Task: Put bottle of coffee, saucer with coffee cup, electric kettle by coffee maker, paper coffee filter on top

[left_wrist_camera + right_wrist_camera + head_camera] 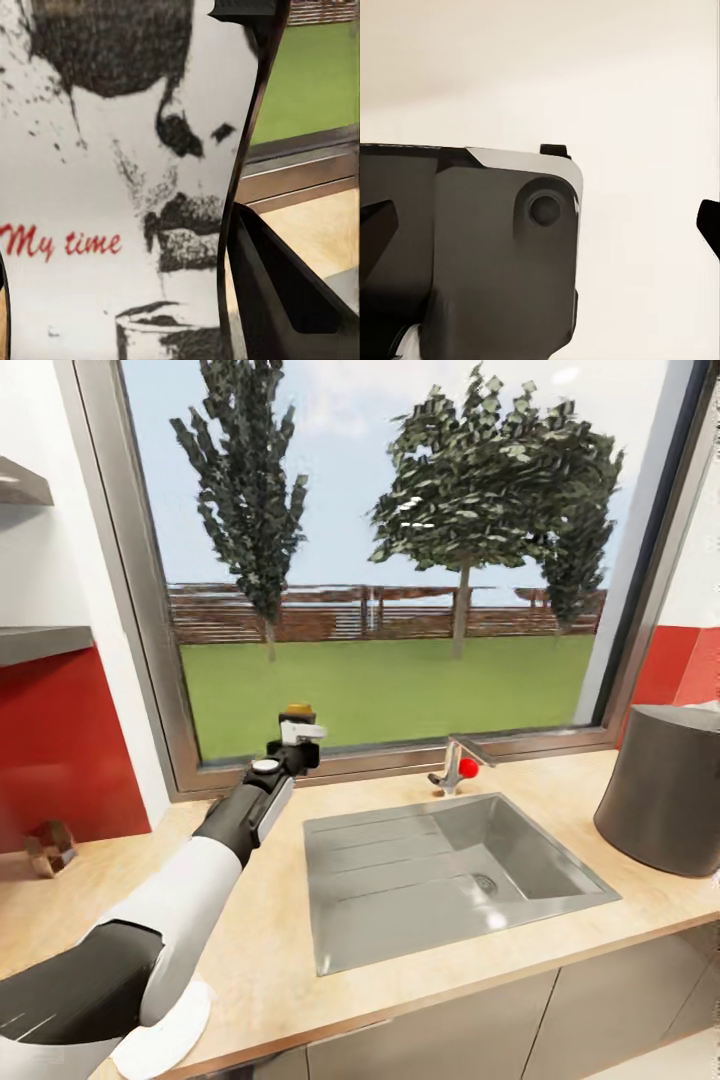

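My left gripper [297, 734] is shut on the bottle of coffee [298, 712] and holds it above the countertop [270, 950], in front of the window and left of the sink. The bottle's yellow lid shows above the fingers. In the left wrist view its white label [112, 195], printed "My time", sits against a dark finger [285, 300]. The coffee maker [665, 790] stands on the countertop at the far right. My right gripper [540, 225] is open with nothing between its fingers. The kettle and cup are out of view.
A steel sink [450, 870] with a red-knobbed faucet [458, 765] separates the bottle from the coffee maker. Two grey wall boards [40, 643] stick out at far left. A small wooden thing [50, 848] sits below them. The flat white saucer [165, 1035] lies under my left arm.
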